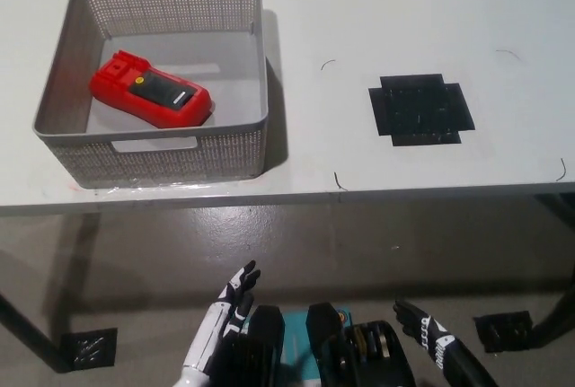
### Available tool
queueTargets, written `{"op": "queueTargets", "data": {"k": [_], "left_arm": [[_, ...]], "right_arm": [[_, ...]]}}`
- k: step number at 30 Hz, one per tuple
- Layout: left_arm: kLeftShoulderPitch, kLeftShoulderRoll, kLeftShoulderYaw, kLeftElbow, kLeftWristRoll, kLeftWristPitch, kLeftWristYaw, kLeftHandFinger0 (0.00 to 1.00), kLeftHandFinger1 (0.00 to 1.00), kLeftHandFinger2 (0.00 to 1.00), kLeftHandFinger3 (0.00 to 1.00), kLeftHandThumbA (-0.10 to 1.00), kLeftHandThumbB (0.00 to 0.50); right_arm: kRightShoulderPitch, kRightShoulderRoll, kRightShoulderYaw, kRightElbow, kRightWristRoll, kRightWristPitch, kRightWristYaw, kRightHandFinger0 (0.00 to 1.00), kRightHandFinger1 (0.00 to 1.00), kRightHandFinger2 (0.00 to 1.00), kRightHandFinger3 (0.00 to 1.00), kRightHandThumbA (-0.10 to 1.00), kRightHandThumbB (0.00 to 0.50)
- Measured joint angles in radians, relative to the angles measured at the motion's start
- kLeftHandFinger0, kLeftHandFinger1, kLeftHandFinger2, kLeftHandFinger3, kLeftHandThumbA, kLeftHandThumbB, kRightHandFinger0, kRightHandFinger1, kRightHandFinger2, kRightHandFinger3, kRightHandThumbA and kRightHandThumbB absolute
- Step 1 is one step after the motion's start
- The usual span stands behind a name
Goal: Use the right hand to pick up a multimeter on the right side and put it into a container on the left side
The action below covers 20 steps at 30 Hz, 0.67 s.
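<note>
Inside the basket (pixel 153 149) at the table's (pixel 404 10) left end lies the red multimeter (pixel 150 91), flat on the floor of it, tilted across toward the near wall. Judged from that, the placing is done and the task is at its close; what is left is only to bring the arms to rest. Both hands hang below the table edge, well apart from the basket. At the bottom right the black right hand (pixel 427 333) points up with fingers spread and nothing in it. At the lower left the white left hand (pixel 220 324) rests likewise, fingers apart and empty. On the right side, the black pad (pixel 420 109) lies bare.
</note>
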Motion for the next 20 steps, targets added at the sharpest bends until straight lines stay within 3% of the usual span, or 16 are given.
{"op": "queueTargets", "data": {"k": [3,14,20], "left_arm": [[0.009,-0.002,0.002,-0.002,-0.004,-0.001,0.004,1.0,1.0,1.0,1.0,1.0,0.497],[0.045,-0.006,0.002,-0.002,-0.013,-0.002,0.028,1.0,1.0,1.0,1.0,1.0,0.453],[0.064,-0.005,0.002,-0.005,-0.015,-0.002,0.037,1.0,1.0,1.0,1.0,1.0,0.433]], "right_arm": [[-0.011,-0.002,0.003,0.018,-0.009,-0.012,-0.001,1.0,1.0,1.0,1.0,1.0,0.446],[-0.022,-0.015,0.011,0.045,-0.043,-0.021,-0.005,1.0,1.0,1.0,1.0,1.0,0.407],[-0.018,-0.015,0.021,0.045,-0.057,-0.019,-0.005,1.0,1.0,1.0,1.0,1.0,0.421]]}}
